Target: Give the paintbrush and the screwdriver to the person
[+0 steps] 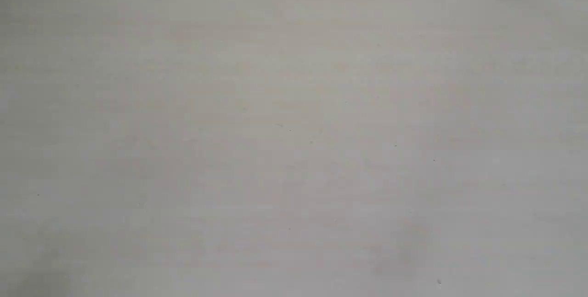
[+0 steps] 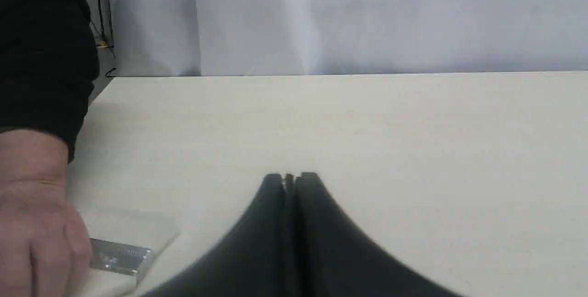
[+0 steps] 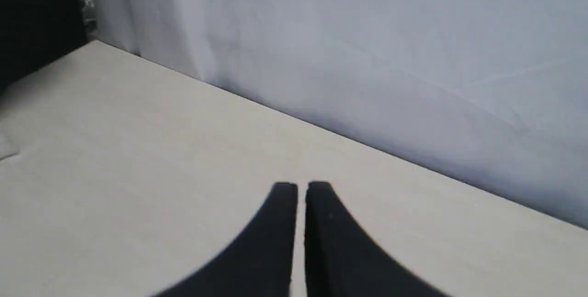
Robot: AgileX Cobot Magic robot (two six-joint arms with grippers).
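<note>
The paintbrush [image 2: 120, 256] shows in the left wrist view, and its pale tip at the left edge of the right wrist view: its shiny silver ferrule and pale bristles lie low on the table, and a person's hand [image 2: 36, 223] covers the handle. My left gripper [image 2: 290, 178] is shut and empty, apart from the brush and off to its side. In the right wrist view my right gripper [image 3: 301, 186] is shut over bare table, with only a thin slit between the fingers. The screwdriver is out of view. The exterior view shows neither gripper and neither tool.
The pale table [image 1: 294, 140] fills the exterior view. The person's black sleeve [image 2: 41, 48] is at the table's edge beside the left gripper. A white-grey curtain [image 3: 367, 44] hangs behind the table's far edge. A dark shape [image 3: 32, 16] stands at one corner.
</note>
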